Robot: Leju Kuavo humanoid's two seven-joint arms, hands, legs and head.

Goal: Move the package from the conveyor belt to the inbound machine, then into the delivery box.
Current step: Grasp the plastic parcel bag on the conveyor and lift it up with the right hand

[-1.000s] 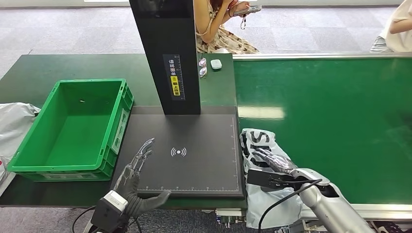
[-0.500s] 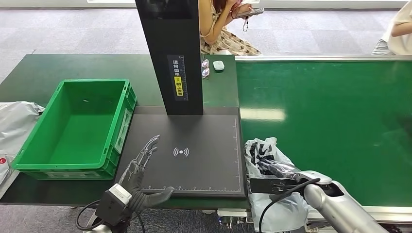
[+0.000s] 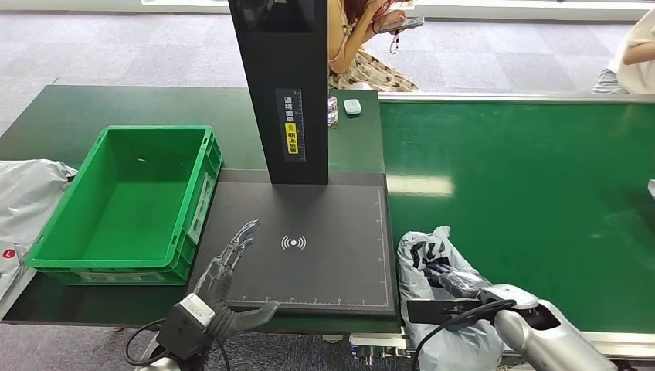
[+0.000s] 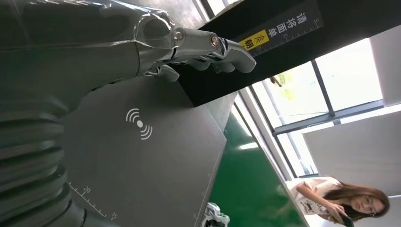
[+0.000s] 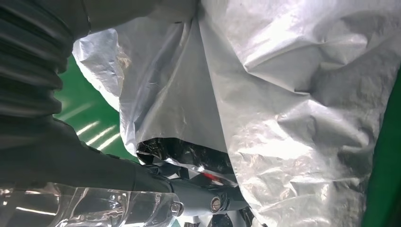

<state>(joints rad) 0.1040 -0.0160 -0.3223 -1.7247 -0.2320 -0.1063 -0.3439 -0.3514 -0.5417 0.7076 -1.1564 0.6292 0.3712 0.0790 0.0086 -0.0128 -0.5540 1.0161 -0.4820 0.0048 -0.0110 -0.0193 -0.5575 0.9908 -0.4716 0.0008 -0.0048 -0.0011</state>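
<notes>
The bag (image 3: 436,301) sits at the near edge of the belt (image 3: 525,193), right beside the black pad (image 3: 309,247). It is bunched up, long way running from near to far. The right hand (image 3: 452,282) grips its top, and has pulled it nearer than before. The left hand (image 3: 224,267) is flat and loose over the pad, holding nothing.

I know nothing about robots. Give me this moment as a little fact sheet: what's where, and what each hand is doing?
package: silver-grey plastic bag, crumpled, at the near edge of the conveyor belt
right hand: grips the package
left hand: fingers apart, holding nothing, over the near left part of the scanner plate
scanner column: black post rising behind the plate
delivery box: green crate, left of the plate
people: two beyond the table
</notes>
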